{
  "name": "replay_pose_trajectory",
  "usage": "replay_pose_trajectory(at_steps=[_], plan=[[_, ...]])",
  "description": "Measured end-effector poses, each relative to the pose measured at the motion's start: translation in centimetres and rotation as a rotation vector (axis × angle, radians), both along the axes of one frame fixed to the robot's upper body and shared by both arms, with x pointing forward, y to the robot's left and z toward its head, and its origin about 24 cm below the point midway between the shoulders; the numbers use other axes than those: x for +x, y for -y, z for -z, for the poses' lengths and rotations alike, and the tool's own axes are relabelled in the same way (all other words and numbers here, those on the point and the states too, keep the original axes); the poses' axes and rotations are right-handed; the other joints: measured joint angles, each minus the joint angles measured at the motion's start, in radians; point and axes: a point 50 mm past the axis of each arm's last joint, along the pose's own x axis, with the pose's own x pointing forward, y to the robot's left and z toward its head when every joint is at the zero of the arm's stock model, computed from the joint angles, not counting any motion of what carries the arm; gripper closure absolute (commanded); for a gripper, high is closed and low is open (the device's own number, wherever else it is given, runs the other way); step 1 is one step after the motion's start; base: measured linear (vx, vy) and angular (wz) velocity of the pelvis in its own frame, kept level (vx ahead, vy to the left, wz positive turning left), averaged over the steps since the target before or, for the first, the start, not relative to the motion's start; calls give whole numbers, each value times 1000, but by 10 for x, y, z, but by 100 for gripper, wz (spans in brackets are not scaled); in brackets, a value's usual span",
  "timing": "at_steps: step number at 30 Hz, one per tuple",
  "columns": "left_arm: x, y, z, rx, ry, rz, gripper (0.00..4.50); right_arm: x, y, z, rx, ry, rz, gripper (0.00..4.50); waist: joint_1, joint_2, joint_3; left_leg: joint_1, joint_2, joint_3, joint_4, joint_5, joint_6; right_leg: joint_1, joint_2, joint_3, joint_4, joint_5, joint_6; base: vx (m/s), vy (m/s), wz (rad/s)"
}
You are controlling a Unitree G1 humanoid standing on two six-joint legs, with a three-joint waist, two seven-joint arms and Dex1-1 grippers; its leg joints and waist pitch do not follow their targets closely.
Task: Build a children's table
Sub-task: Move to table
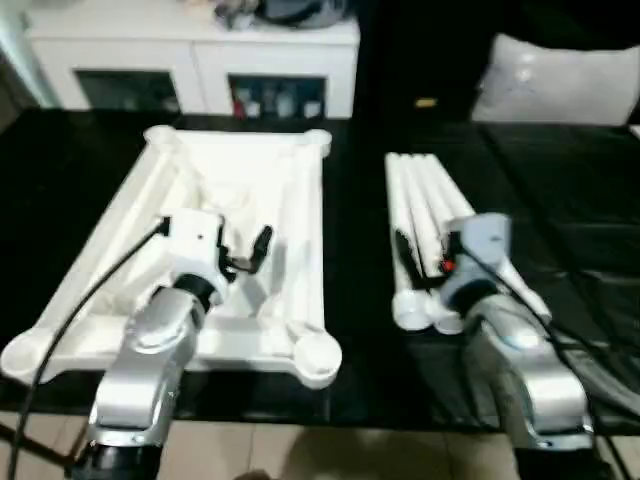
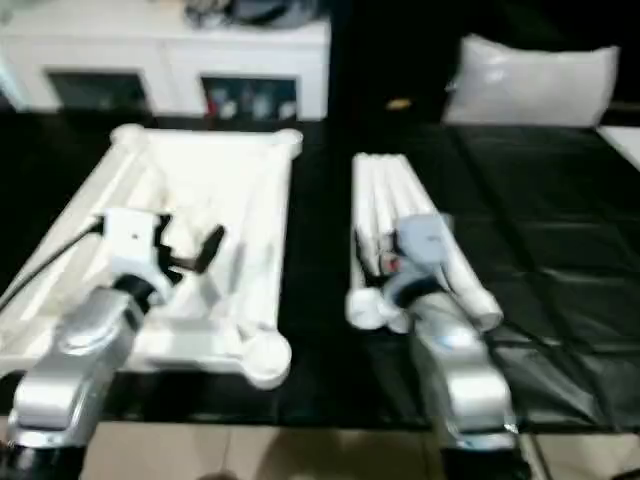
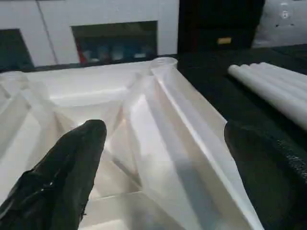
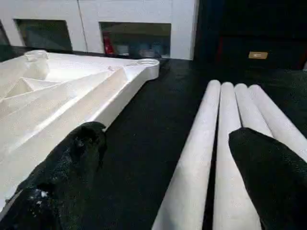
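Four white legs (image 1: 430, 225) lie side by side on the black desk (image 1: 570, 200), well apart from the table top (image 1: 215, 260), which rests upside down to their left with its ribbed underside and round corner sockets facing up. Both pincers stand spread wide and hold nothing: the left pincer (image 3: 163, 163) hovers over the ribs of the top, the right pincer (image 4: 165, 167) over the near ends of the legs. The step in hand looks like picking up a first leg. To do it well, the right pincer should probably drop over the outermost leg, where one black finger (image 4: 268, 177) can slip down beside it without nudging its neighbours, and close near the thick end. The near socket (image 1: 318, 355) seems the easiest target.
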Motion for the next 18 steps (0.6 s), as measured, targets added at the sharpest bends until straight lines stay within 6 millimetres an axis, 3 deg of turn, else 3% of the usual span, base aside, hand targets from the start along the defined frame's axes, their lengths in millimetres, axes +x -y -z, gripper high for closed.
replay_pose_trajectory(at_steps=[1,2,3,4,5,6,7,8,9,10,11,12,13,14,15,16,17,18], plan=[[0,4,1,-6,-3,13,7,0,4,3,-6,-12,12,0,20,-3,2,-4,-1,0,18,-5,-4,-7,6,29,-1,7,7,-62,84,-66],[-1,6,2,-7,-6,20,7,0,6,4,-9,-18,18,0,33,-5,4,-3,-2,-13,46,-19,-9,-10,14,55,-4,16,13,-62,84,-66],[-1,7,2,-6,-6,25,7,1,8,5,-9,-20,27,0,32,-7,7,-12,-7,-43,68,-30,8,-9,9,58,-9,23,19,-74,141,-49],[-1,7,1,-6,-2,25,7,1,10,5,-12,-19,35,0,20,-2,3,-20,-8,-73,79,-43,31,-6,1,62,-20,26,25,-82,212,-15],[-1,7,1,-6,0,25,7,1,11,4,-11,-17,36,0,15,3,1,-22,-5,-91,68,-50,47,-5,-3,69,-29,34,39,-82,212,-15],[-1,7,1,-4,1,25,7,1,10,5,-9,-19,35,0,6,13,-1,-20,-2,-88,58,-49,26,2,-10,70,-43,42,52,-79,285,-1],[-2,4,1,3,0,19,7,1,7,6,-5,-23,28,0,-10,10,1,-11,-23,-78,49,-39,24,-2,-27,62,-54,50,38,-70,327,3],[-3,-1,3,13,-7,4,7,2,2,6,4,-23,15,0,-29,11,3,-11,-39,-73,43,-34,41,-15,-51,31,-20,37,-28,-70,327,3],[-4,-6,4,19,-14,-10,7,1,-6,6,13,-22,-14,0,-43,12,4,-8,-50,-67,38,-28,57,-35,-64,-22,55,21,-52,-74,308,6],[-4,-8,4,20,-14,-19,7,1,-10,6,17,-23,-32,0,-49,15,7,2,-64,-55,20,-15,79,-46,-60,-83,117,4,-42,-96,264,4],[-4,-9,3,19,-7,-22,7,2,-10,5,17,-19,-32,0,-49,11,5,4,-75,-42,6,-5,95,-48,-45,-118,121,-3,-31,-96,264,4],[-5,-10,2,19,-3,-25,7,3,-9,2,14,-10,-33,0,-47,4,5,4,-89,-27,-5,4,106,-44,-32,-143,110,-7,-24,-128,233,-10],[-5,-10,2,19,-1,-26,7,4,-9,0,10,1,-32,0,-48,-16,8,5,-119,0,-18,13,115,-30,-19,-151,74,-10,-20,-73,109,-8],[-5,-7,2,12,-2,-23,7,4,-7,0,4,2,-29,0,-47,-27,12,3,-138,22,-22,20,119,-25,-22,-124,63,-13,-66,-147,196,-11],[-5,-2,4,5,-8,-7,7,2,-2,4,-2,-16,-15,0,-39,-33,18,-7,-138,26,6,-11,91,-32,-40,-119,61,-7,-57,-126,200,1],[-5,3,4,11,-6,6,7,2,2,8,-12,-33,-4,0,-41,-14,16,-48,-136,-52,153,-42,32,-32,-49,-113,51,6,-44,-126,200,1],[-6,2,6,30,-8,0,7,2,3,9,-15,-37,-1,0,-41,-20,19,-49,-123,-96,215,-47,-1,-31,-69,-113,45,15,-32,-101,258,-16],[-6,1,6,65,-2,-10,7,2,2,8,-16,-32,-1,0,-45,-16,20,-24,-81,-119,192,-46,-36,-26,-86,-133,31,29,-26,-87,268,-33]])
